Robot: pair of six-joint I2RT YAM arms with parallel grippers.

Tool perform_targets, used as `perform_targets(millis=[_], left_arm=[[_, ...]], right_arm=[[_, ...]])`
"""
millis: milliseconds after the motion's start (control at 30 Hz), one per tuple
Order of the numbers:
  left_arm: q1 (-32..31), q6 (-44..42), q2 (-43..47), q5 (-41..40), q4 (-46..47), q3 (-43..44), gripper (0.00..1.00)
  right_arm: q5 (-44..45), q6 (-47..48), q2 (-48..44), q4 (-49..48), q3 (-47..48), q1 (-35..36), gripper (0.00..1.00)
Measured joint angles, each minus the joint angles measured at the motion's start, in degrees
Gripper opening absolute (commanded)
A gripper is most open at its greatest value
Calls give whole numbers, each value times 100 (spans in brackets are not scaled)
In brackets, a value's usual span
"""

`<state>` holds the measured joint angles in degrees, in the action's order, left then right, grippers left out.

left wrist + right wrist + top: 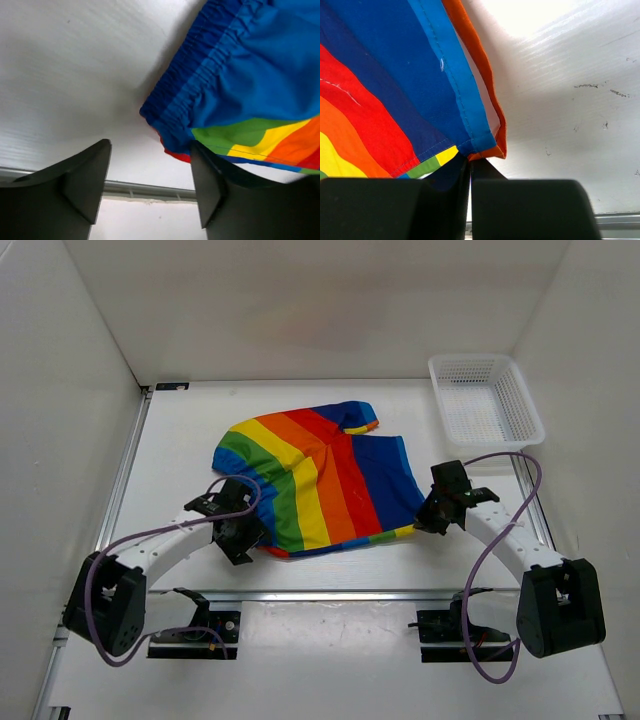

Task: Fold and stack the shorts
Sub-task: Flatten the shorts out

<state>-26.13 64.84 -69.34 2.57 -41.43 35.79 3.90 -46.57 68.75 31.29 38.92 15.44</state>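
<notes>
A white desk (180,440), closed in by white walls, is seen from above. The shorts (315,480) are spread on its middle, somewhat crumpled, with the rainbow stripes running from the far side toward the near edge and one part turned over at the far side. A white mesh basket (485,400) is placed at the far right corner, apart from the cloth. The left claw (245,540) is held at the near left corner of the shorts. Its fingers (85,180) are spread wide and nothing is gripped between them, though the blue elastic waistband is seen just beyond the gap, beside one finger. The right claw (422,523) is pressed together on the near right corner of the shorts, where the hem is pinched between its fingers (530,205).
</notes>
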Motion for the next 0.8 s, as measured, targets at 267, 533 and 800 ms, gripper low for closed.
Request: perform_targets(millis=[267, 533, 800], left_arm=[[-35, -66, -883, -74, 337, 369, 51], [57, -492, -1388, -61, 428, 723, 10], [271, -1574, -1222, -1016, -1427, 3891, 10]], right_arm=[[-42, 48, 0, 0, 13, 0, 0], [-94, 81, 9, 98, 258, 0, 0], [-42, 584, 17, 595, 2157, -74, 0]])
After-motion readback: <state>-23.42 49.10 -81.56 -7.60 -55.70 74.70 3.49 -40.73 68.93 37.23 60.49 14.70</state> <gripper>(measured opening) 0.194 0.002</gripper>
